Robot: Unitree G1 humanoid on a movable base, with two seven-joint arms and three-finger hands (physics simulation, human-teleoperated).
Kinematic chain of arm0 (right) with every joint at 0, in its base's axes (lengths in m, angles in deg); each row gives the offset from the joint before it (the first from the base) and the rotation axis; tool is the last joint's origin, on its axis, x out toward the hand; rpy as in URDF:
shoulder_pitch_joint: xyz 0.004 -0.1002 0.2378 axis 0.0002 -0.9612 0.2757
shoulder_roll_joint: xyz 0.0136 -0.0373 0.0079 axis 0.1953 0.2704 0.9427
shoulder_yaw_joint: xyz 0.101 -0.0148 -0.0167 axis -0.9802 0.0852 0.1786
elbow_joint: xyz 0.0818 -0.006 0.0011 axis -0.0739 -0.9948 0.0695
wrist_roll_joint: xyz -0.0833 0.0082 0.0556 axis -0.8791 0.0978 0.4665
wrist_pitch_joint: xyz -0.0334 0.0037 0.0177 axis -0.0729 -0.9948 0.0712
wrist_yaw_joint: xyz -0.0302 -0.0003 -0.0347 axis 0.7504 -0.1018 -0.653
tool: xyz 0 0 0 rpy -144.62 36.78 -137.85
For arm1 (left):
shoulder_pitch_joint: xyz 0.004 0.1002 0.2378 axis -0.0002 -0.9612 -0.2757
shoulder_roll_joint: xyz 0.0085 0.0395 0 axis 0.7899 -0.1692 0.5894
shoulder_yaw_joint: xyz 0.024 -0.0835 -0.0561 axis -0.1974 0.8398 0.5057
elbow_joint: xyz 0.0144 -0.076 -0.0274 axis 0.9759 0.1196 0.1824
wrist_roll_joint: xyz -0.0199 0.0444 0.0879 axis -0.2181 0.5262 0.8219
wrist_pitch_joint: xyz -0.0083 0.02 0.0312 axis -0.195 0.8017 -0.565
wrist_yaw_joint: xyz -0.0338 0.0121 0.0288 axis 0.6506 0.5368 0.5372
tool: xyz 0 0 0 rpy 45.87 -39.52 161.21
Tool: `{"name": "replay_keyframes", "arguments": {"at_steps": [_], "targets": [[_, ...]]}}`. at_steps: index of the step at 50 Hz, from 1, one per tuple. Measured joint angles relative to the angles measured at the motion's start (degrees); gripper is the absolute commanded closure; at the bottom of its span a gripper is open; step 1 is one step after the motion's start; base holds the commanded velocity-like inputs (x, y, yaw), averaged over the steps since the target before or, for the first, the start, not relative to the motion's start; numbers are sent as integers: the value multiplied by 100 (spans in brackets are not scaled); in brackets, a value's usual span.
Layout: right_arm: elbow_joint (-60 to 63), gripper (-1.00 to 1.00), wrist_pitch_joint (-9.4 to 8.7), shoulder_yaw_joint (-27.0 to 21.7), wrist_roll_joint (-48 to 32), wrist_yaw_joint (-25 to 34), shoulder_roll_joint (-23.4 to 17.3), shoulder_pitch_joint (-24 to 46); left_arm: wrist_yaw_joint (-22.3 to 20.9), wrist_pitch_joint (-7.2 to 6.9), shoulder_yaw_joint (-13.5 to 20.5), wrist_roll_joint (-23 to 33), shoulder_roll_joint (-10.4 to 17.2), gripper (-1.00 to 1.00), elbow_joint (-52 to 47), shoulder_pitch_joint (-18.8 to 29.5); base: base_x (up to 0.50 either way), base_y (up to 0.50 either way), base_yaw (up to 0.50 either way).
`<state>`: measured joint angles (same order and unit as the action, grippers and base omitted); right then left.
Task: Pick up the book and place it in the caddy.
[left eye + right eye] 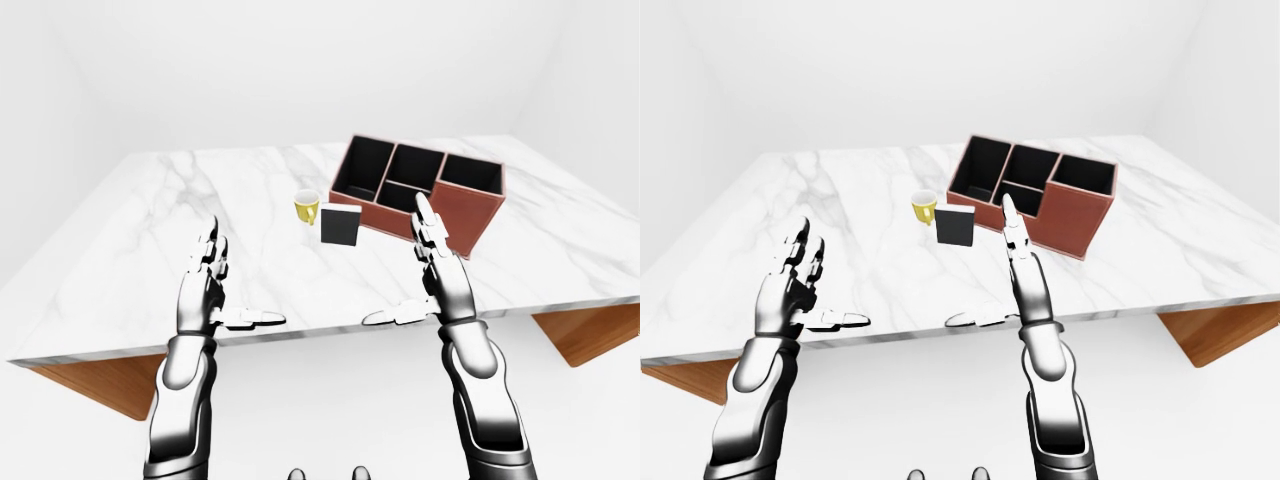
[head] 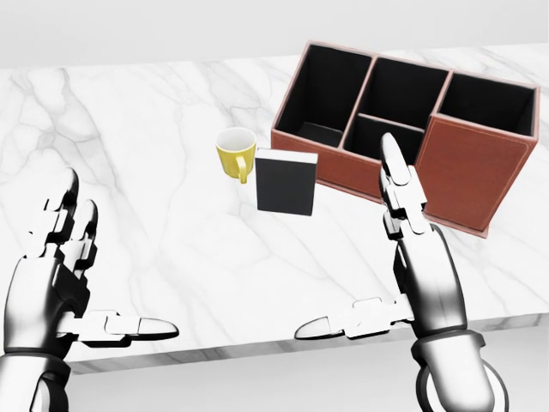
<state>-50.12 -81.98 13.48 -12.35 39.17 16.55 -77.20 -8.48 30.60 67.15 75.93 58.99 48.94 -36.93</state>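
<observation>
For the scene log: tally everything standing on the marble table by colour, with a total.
Black: 1, the book
Yellow: 1, the mug
Reddish-brown: 1, the caddy
Total: 3 on the marble table

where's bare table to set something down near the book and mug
Bare marble lies left of the yellow mug and below the black book, down to the table edge. It is crowded where mug, book and brown caddy bunch together.
</observation>
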Motion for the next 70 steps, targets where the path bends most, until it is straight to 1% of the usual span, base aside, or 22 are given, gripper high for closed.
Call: {"name": "replay_keyframes", "arguments": {"at_steps": [6, 21, 32, 70], "targets": [[12, -100, 0, 3, -9, -6, 1, 1, -4, 0, 6, -14, 2, -100, -47, -3, 26, -1, 0], [-16, -100, 0, 24, -73, -13, 3, -6, 24, 0, 14, -5, -3, -100, -58, -5, 27, 16, 0], [-57, -100, 0, -19, -13, -11, 2, 1, 28, 0, 12, -5, -6, -100, -65, -20, 23, -1, 0], [-226, -100, 0, -25, 41, -80, 0, 0, 26, 0, 20, -28, -1, -100, 15, -3, 15, -1, 0]]}}
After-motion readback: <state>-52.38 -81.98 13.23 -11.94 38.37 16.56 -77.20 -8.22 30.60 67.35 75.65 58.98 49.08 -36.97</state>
